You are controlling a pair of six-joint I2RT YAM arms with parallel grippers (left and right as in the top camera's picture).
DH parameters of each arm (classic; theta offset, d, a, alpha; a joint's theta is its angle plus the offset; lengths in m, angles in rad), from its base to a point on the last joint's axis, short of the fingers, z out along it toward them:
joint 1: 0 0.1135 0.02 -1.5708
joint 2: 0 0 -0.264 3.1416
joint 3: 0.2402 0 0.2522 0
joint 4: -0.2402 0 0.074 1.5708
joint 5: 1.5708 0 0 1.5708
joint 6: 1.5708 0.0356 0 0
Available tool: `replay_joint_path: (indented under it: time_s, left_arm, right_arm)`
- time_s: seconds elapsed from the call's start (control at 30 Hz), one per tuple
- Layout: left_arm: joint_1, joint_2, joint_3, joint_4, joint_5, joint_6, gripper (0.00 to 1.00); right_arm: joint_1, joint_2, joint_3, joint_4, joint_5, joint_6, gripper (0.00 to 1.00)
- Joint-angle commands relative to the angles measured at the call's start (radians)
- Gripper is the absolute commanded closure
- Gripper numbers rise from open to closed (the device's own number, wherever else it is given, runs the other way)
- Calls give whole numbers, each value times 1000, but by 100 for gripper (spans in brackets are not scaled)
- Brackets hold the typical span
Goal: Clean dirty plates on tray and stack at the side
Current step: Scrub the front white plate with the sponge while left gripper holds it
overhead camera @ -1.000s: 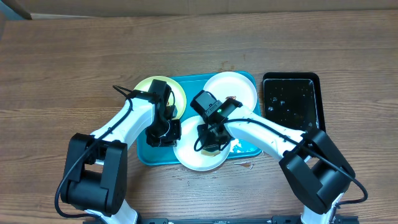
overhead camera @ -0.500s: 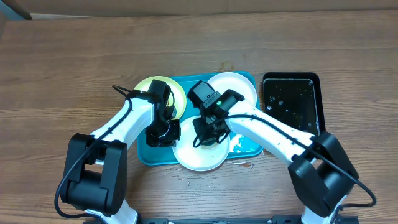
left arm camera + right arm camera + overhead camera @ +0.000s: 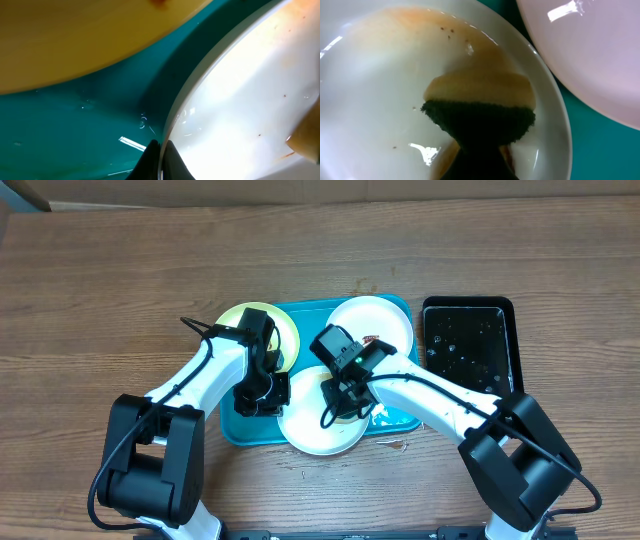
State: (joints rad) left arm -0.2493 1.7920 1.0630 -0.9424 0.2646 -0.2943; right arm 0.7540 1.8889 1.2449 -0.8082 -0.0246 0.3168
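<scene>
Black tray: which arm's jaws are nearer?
Right. The right jaws hold a sponge on the front white plate, left of the black tray; left jaws pinch that plate's left rim.

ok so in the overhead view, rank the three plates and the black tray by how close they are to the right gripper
From the right gripper:
1. near white plate, directly under it, touched by its sponge.
2. far white plate, behind, slightly right.
3. yellow-green plate, back left.
4. black tray, off to the right.
</scene>
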Motion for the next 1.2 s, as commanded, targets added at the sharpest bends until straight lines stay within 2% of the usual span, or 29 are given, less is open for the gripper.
replay_joint_path:
  time_s: [0.0, 0.23, 0.33, 0.53, 0.63, 0.73, 0.97, 1.17]
  left_arm:
    - [0, 13, 12, 0, -19, -21, 96]
    - [0, 13, 12, 1, -19, -21, 96]
    - [0, 13, 12, 1, -19, -22, 96]
    - [0, 13, 12, 1, -5, -21, 96]
    - [0, 13, 12, 1, -5, -22, 96]
    - [0, 13, 12, 0, -5, -22, 96]
    - [0, 13, 12, 1, -5, -21, 96]
    - [0, 13, 12, 1, -5, -21, 96]
  right_arm:
    - [-3, -30, -65, 92, 11, 5, 96]
    - [-3, -30, -82, 191, -401, -150, 96]
    - [-3, -30, -82, 195, -360, -143, 96]
    - [-19, -30, -73, 156, 75, 32, 96]
    - [-37, -30, -68, 136, 174, 94, 96]
    - [-43, -30, -68, 98, 127, 111, 96]
    - [-34, -30, -69, 4, -148, 111, 96]
    - [-23, -30, -69, 154, -186, 96, 95]
